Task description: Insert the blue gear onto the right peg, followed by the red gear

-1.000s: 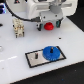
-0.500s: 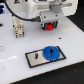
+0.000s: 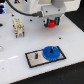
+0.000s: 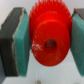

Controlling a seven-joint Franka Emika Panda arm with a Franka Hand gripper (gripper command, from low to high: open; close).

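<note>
Above the table, the gripper (image 4: 50, 42) pinches the red gear (image 4: 50, 37) between its pads. On the plate (image 3: 35, 59) the blue gear (image 3: 51, 52) already sits. Best to centre the red gear's bore over that peg, level, before lowering slowly.

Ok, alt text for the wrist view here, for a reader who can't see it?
Close-up of the red gear clamped between the gripper's two teal-padded fingers, its toothed rim and dark centre hole facing the camera. A blurred white surface lies behind.
</note>
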